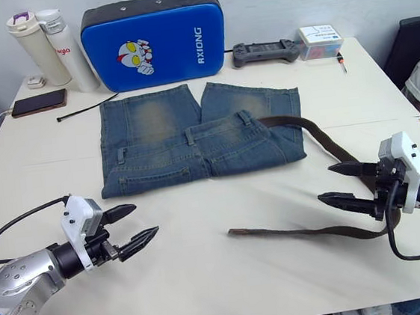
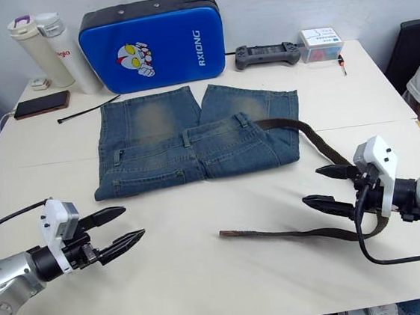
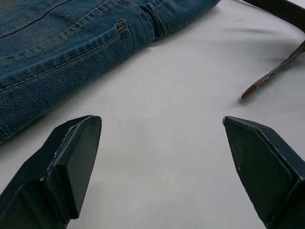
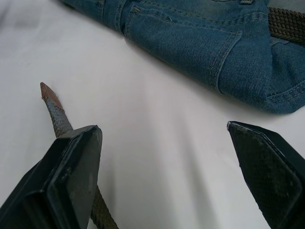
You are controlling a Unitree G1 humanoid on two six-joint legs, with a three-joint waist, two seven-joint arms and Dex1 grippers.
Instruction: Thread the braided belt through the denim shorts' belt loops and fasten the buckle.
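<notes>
behind denim shorts point(image 1: 193, 140): blue case point(image 1: 154, 39), two bottles point(image 1: 52, 50), phone point(image 1: 39, 102), controller point(image 1: 265, 51)

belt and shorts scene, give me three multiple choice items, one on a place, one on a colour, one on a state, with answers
1. Where does the braided belt start?
A. at the denim shorts waistband
B. on the blue case
C. under the phone

2. What colour is the belt's free tip?
A. silver
B. reddish brown
C. white

3. How are the two end effectors?
A. both open, holding nothing
B. both shut on the belt
C. left shut on the shorts

Answers: 1 A, the strap emerges from the waistband and runs right. 2 B, the left wrist view shows a brown leather end. 3 A, the left end effector and the right end effector have spread fingers around bare table.
</notes>
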